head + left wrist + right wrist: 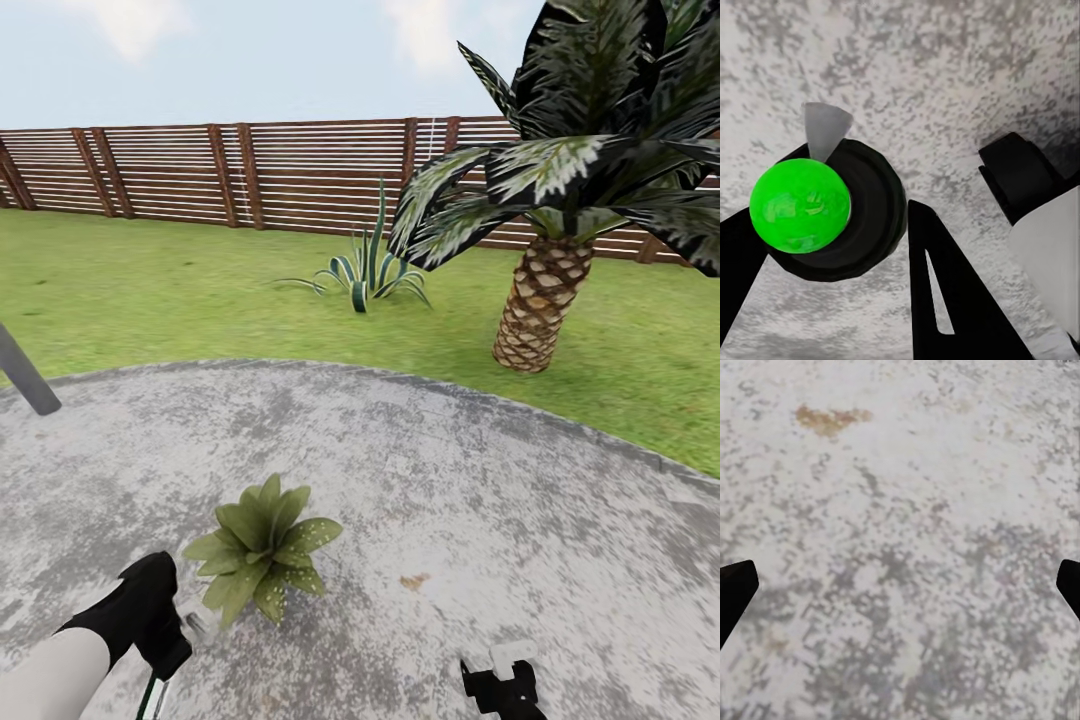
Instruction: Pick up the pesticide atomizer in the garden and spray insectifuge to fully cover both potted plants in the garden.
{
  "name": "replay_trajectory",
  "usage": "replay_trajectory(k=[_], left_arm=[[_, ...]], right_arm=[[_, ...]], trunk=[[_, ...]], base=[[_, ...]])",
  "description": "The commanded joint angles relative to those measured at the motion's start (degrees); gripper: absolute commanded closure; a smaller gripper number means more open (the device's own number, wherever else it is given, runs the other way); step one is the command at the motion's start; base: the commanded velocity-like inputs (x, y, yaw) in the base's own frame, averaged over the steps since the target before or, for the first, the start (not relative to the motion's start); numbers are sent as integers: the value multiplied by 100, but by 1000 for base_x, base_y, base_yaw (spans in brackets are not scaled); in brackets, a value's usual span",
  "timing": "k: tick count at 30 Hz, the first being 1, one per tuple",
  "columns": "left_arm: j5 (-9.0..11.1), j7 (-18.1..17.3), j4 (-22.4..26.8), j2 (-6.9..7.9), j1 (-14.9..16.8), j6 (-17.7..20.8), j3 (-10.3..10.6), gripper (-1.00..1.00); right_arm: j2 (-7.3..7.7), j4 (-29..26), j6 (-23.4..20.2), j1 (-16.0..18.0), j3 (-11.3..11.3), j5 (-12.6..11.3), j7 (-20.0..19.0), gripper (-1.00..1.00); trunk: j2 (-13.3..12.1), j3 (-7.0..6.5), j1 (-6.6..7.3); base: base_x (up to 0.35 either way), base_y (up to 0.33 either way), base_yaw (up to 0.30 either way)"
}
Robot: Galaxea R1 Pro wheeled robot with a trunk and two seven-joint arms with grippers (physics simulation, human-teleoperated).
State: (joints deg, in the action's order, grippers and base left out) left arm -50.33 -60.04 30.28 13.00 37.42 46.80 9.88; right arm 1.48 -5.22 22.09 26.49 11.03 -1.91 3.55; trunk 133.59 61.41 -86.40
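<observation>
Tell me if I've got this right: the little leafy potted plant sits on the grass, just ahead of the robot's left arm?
Not quite. The potted plant sits on the grey paved patio, not on the grass, as the head view shows. It is indeed just ahead of the left arm.

The left arm (55, 670) has a smooth, rounded white forearm shell ending in a matte black wrist housing (140, 610); the left gripper (870, 300) shows flat black wedge-shaped fingers (945, 292), one with a slim pale slot; the right gripper (500, 690) is a blocky black body topped by a small white cap (513, 655); its black fingertips (735, 592) are blunt and dark.
</observation>
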Motion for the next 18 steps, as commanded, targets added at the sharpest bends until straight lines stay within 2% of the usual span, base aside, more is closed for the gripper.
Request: replay_trajectory(k=[1,5,11,18], left_arm=[[-31,-44,18,-5,4,31,26,100],[-25,-43,72,-35,10,39,31,100],[-16,-46,108,-50,11,32,24,100],[-21,-115,109,-53,51,29,66,100]], right_arm=[[3,3,14,3,49,-19,31,-100],[9,3,14,3,48,-25,33,-100],[10,3,14,4,48,-36,36,-100],[10,3,14,0,48,-34,39,-100]], trunk=[[2,5,0],[2,5,0],[2,4,0],[2,-14,0]], base=[[141,165,0],[159,236,0],[19,271,-16],[0,29,-234]])
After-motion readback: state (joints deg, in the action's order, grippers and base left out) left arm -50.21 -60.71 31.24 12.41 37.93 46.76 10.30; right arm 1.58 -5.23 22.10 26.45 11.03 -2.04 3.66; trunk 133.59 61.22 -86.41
